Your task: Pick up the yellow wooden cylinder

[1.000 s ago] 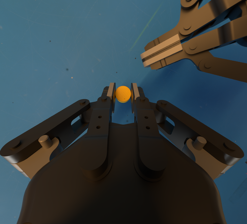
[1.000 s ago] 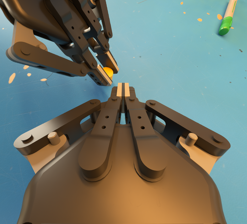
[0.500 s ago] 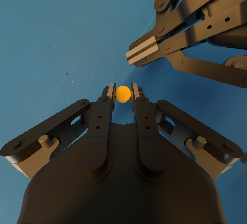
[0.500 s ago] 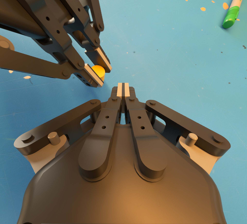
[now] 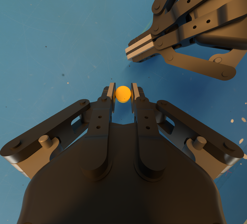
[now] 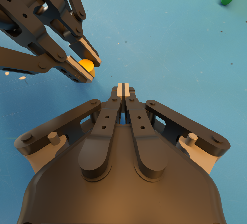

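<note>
Clamping the yellow wooden cylinder [image 5: 123, 93] between its pads, the left gripper [image 5: 123, 90] holds it; just beside the cylinder, the right gripper [image 6: 123, 88] has its fingers pressed together, empty.

Warm, low light, amber tint on metal parts. Left wrist view dim: left gripper [image 5: 123, 93] body near-black in foreground, table [image 5: 53, 37] a dull blue, darker shadow patch at right under right gripper [image 5: 135, 52]. Yellow wooden cylinder [image 5: 123, 93] is the brightest spot, slight glow onto pads. Right wrist view brighter; table [image 6: 173, 57] pale toward top, soft-edged shadow at lower left. Wide-angle stretch at edges. Focus sharp throughout, no glare or blur.
</note>
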### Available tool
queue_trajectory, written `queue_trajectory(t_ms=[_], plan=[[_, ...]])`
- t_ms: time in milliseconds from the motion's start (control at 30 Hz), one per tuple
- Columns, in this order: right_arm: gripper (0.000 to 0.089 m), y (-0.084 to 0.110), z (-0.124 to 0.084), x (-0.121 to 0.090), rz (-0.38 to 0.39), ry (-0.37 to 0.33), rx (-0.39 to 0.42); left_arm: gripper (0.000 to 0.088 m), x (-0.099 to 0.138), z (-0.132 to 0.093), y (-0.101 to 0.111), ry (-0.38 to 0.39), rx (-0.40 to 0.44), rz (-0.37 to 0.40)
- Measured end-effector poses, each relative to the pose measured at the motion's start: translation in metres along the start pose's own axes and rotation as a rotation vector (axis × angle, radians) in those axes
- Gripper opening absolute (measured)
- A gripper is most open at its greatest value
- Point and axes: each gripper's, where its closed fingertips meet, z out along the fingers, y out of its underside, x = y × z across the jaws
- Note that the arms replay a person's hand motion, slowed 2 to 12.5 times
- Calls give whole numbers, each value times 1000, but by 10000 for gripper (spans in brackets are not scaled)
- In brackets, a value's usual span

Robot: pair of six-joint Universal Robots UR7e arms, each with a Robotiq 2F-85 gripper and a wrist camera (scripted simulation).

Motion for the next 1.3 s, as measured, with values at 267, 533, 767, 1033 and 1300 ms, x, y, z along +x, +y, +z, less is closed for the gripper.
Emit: queue_trajectory(t_ms=[267,533,767,1033,1300], plan=[[0,0,1,-7,-18,-9,2,200,4,6,3,10,-19,-32],[0,4,4,-12,-1,-40,-14,200,3,9,4,20,-20,-66],[0,1,-2,-9,-6,-13,15,200,3,9,4,23,-22,-77],[0,-6,-15,7,34,27,68,200,1,8,4,14,-15,-77],[0,-3,-7,3,12,21,41,200,0,10,5,14,-22,-71]])
